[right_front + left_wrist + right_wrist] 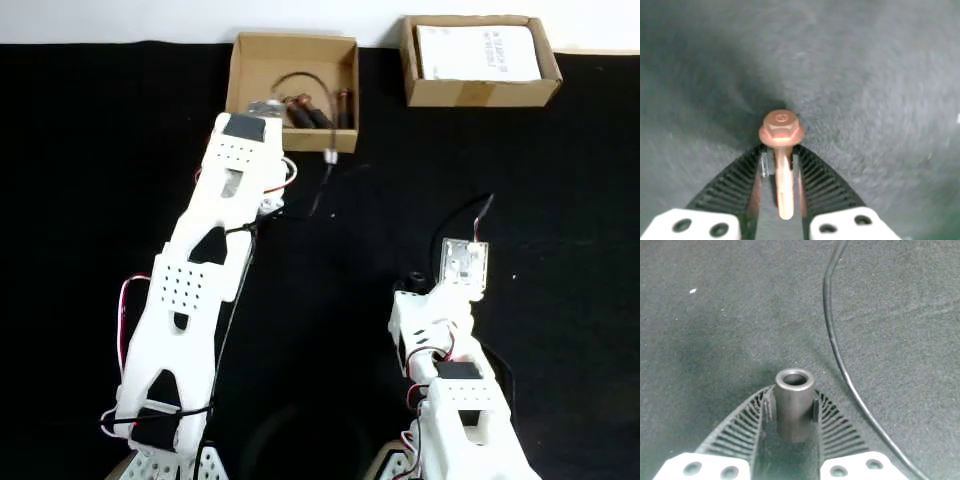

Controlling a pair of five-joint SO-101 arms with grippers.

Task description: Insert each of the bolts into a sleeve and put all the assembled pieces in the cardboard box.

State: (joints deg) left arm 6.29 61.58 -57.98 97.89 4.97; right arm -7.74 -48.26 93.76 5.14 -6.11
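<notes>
Fingers clenched on both arms. Box (245, 70) sits upper left of the high view, a few pieces (310, 110) inside. Right fingers (740, 425) grasp the sleeve (795, 407), lower centre; left fingers (735, 180) pinch the bolt (783, 170). Insertion step, I'd guess. Next up: line the shank up with the bore.

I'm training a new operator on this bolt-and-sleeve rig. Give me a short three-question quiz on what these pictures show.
1. True or false: the left hand is shut on a bolt.
2. What does the right hand hold? A) a nut B) a sleeve C) a washer
3. How many cardboard boxes are there in the high view?

Key: 1 true; 2 B; 3 two.
</notes>
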